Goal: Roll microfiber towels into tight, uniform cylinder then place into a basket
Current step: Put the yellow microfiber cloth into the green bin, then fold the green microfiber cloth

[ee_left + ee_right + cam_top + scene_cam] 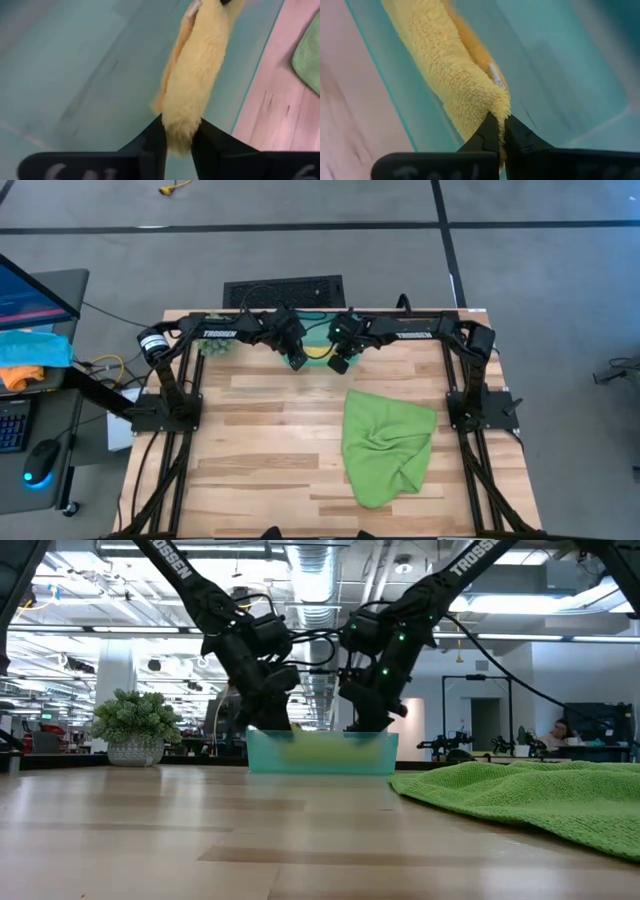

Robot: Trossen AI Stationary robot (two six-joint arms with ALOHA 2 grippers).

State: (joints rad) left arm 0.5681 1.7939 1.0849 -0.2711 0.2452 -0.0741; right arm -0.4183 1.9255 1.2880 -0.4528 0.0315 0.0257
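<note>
Rolled yellow towel (pixel 452 75) spans both grippers inside basket (pixel 320 753).

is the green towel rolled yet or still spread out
Spread out, not rolled: the green towel lies loose and wrinkled on the table, apart from the basket.

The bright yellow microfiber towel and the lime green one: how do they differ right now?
The bright yellow microfiber towel is rolled into a long cylinder; the lime green microfiber towel lies loose and rumpled. The yellow one sits inside the translucent teal plastic basket, pinched at its ends by the left gripper and right gripper; the green one lies untouched on the wooden table. Both are fuzzy cloths.
</note>
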